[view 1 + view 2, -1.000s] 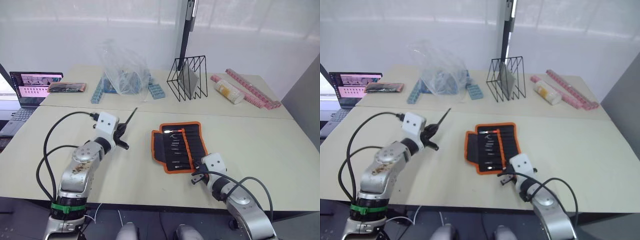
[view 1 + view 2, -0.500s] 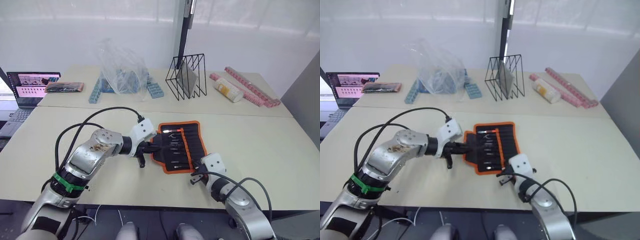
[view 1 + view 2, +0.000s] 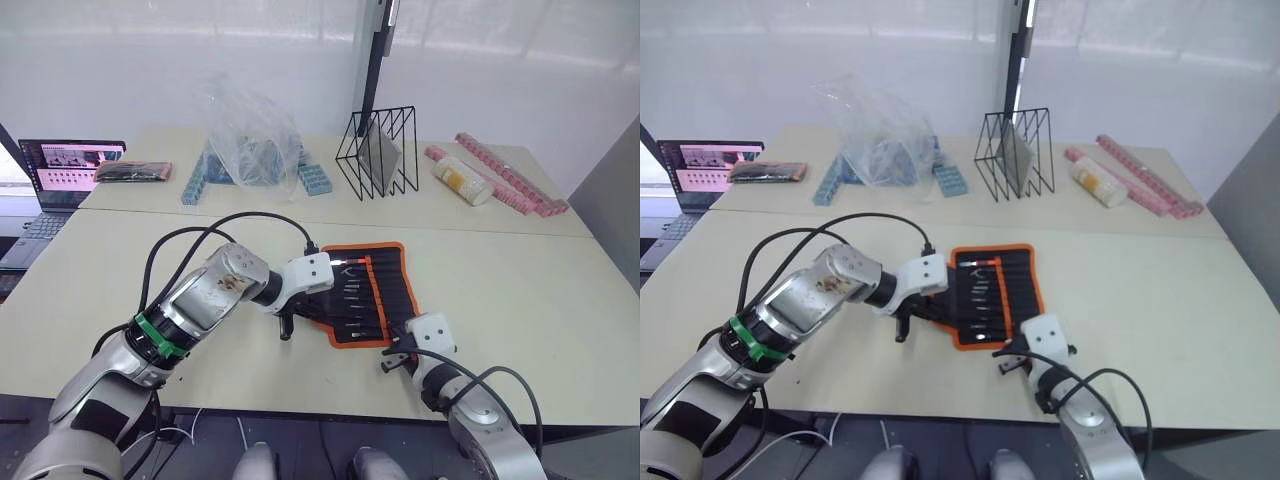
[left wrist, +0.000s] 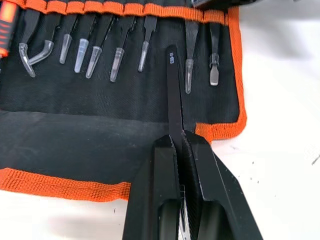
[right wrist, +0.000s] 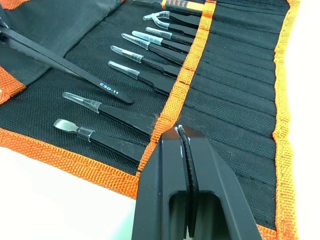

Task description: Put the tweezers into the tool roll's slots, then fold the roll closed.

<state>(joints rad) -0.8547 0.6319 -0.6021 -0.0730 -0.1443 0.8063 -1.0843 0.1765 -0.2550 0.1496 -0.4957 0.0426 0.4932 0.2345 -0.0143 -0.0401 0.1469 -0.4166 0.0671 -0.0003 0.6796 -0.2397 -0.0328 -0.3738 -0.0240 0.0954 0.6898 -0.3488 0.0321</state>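
On beige table [image 3: 520, 290], tool roll [image 3: 365, 292] laid open; tweezers [image 4: 174, 85] clamped in left gripper [image 4: 178, 147], tip over slots [image 4: 145, 15]; right gripper [image 5: 183, 145] clenched empty.

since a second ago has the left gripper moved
Yes. The left gripper, shut on a tweezer, has swung from the bare table toward the robot's right, and now sits over the tool roll by its left edge.

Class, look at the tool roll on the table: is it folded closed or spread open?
Spread open. The tool roll lies flat, its inner face up, with tweezers in its slots.
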